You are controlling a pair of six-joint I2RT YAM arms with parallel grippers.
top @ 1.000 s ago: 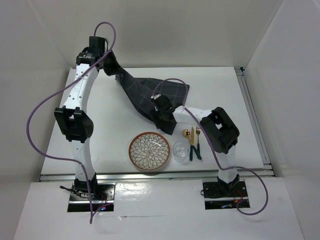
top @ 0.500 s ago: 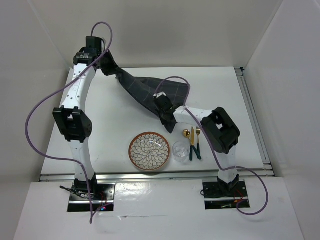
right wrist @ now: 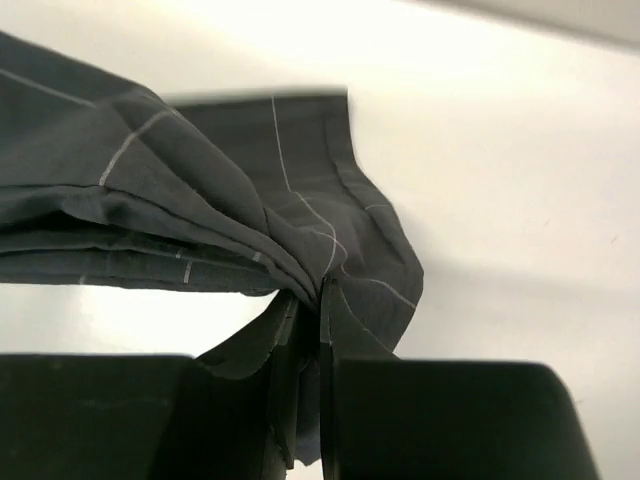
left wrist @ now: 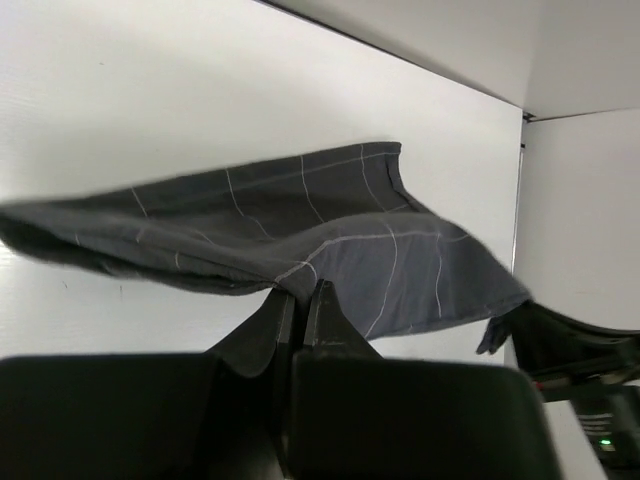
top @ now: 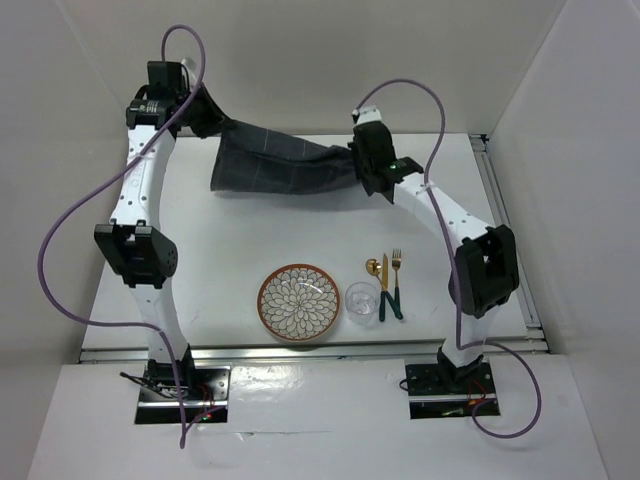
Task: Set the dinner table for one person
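Observation:
A dark grey checked cloth [top: 275,168] hangs stretched above the back of the white dinner table [top: 230,250]. My left gripper [top: 205,115] is shut on its left end and my right gripper [top: 362,165] is shut on its right end. In the left wrist view the cloth [left wrist: 300,225] spreads out from the pinched fold between the fingers [left wrist: 300,292]. The right wrist view shows the cloth [right wrist: 200,220] bunched into the shut gripper [right wrist: 310,295]. Near the front of the table lie a patterned plate [top: 299,302], a clear glass [top: 361,303], and a gold spoon [top: 373,267], knife [top: 385,290] and fork [top: 396,280].
A silver rail [top: 505,230] runs along the table's right edge and another along the front edge [top: 300,348]. White walls enclose the table at the back and both sides. Purple cables loop off both arms.
The right gripper has shut on the cloth's right part and lifted it up and back toward the far right. The left gripper has moved left and up, so the cloth now hangs stretched between them.

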